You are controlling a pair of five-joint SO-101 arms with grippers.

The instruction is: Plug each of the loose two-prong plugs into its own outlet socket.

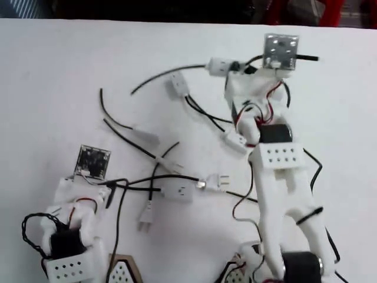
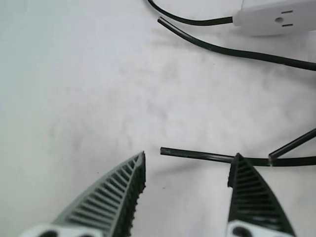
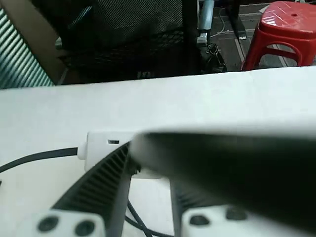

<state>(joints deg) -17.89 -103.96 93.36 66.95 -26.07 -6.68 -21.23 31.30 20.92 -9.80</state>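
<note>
Fingers (image 2: pixel 123 197) on my left spread wide over a cable end (image 2: pixel 166 151); my right fingers (image 3: pixel 111 180) look clamped on a socket (image 1: pixel 221 65) at twelve o'clock. The white plug (image 1: pixel 145 221) lies loose toward six o'clock: I should grip its body, prongs clear, socket held level.

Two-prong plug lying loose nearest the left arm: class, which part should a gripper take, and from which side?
Probably the plug body, pinched across its width from above: it lies flat, prongs toward the near edge of the table, cord trailing away.
</note>
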